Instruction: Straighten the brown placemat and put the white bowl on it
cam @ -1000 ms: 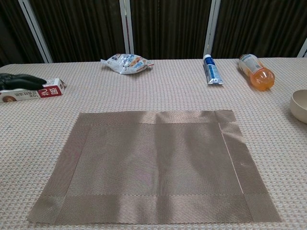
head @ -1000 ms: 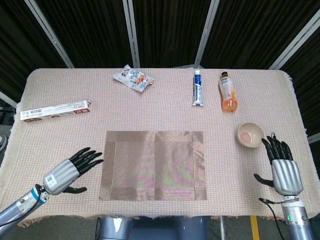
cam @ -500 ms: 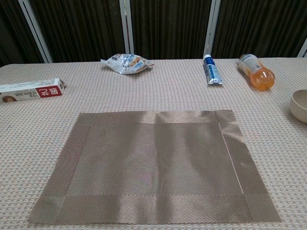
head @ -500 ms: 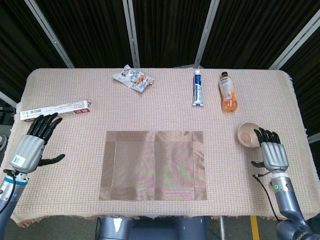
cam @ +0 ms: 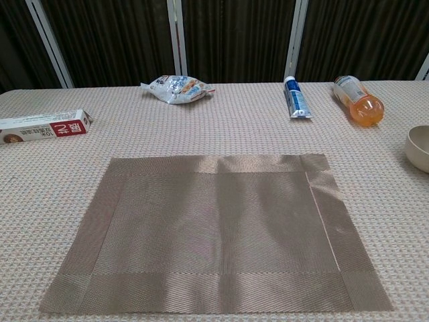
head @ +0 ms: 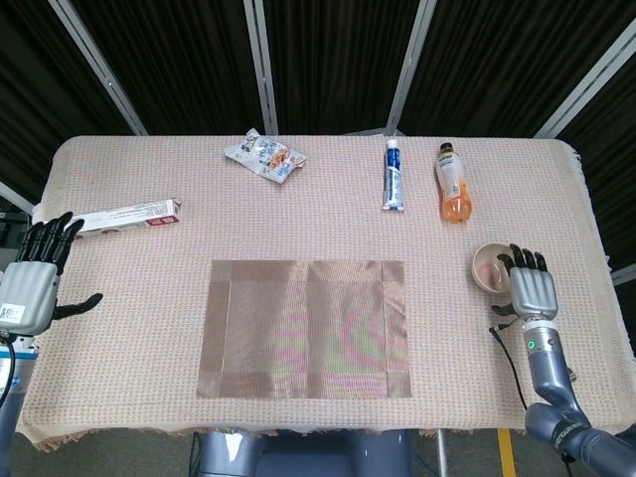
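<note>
The brown placemat point(head: 306, 328) lies flat and square in the middle of the table, and it fills the lower half of the chest view point(cam: 214, 231). The white bowl point(head: 490, 266) stands upright at the right side, off the mat; only its left part shows in the chest view point(cam: 418, 148). My right hand point(head: 530, 288) is at the bowl's right side, fingers partly curled, fingertips at its right rim, holding nothing. My left hand point(head: 35, 276) hovers at the table's left edge, fingers apart and empty. Neither hand shows in the chest view.
A long red and white box point(head: 109, 219) lies at the left, near my left hand. At the back lie a snack packet point(head: 264, 156), a blue and white tube point(head: 395, 176) and an orange drink bottle point(head: 453, 185) on its side.
My left hand has drawn back from beside the mat to the table's left edge. My right hand has moved forward, left and down to the bowl's right rim. Mat and bowl have not moved.
</note>
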Controlling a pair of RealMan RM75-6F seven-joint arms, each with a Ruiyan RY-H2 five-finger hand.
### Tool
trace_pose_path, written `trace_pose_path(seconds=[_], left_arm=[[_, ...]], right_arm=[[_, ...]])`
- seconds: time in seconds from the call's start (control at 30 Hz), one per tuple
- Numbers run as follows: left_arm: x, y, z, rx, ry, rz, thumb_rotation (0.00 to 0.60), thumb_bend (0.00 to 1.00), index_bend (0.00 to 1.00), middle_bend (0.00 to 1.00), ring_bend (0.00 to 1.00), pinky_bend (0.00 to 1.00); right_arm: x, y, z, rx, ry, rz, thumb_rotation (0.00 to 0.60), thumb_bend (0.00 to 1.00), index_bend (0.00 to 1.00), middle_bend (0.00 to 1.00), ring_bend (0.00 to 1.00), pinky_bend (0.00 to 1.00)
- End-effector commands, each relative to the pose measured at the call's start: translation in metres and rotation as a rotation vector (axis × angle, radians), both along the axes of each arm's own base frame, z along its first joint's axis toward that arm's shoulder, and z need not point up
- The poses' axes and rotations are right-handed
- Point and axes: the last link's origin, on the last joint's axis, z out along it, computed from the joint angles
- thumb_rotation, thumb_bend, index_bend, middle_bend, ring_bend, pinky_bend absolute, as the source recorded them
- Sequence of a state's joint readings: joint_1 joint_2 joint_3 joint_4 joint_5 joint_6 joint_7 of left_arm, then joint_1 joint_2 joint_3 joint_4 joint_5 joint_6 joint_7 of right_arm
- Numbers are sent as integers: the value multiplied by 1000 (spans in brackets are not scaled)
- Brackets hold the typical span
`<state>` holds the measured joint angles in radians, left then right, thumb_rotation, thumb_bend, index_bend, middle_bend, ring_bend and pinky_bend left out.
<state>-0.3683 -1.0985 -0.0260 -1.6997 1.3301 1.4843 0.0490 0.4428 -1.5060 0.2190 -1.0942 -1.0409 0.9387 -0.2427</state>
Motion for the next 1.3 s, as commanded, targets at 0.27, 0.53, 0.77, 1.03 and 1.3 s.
trace_pose_path(seconds=[0.27, 0.53, 0.77, 1.03, 1.3], left_arm=[[0, -1, 1, 0, -15, -6, 600, 0, 0, 0, 0, 0], [0, -1, 0, -6, -22, -8, 600, 0, 0, 0, 0, 0], [2, -2, 0, -10, -31, -14, 600, 0, 0, 0, 0, 0], [3, -3, -2, -27, -34, -23, 600, 0, 0, 0, 0, 0], [1, -1, -4, -40, -31, -16, 600, 0, 0, 0, 0, 0]], right_arm=[[-5, -9, -10, -35, 18, 37, 600, 414, 784, 0, 0, 0], [3, -2, -8, -76, -1, 132, 600, 427, 818, 0, 0, 0], [32, 5, 2, -106, -37, 300, 600, 427, 819, 0, 0, 0], [93, 6, 7, 3, -14, 567, 600, 423, 818, 0, 0, 0], [170, -5, -15, 218, 48, 780, 600, 422, 815, 0, 0, 0]])
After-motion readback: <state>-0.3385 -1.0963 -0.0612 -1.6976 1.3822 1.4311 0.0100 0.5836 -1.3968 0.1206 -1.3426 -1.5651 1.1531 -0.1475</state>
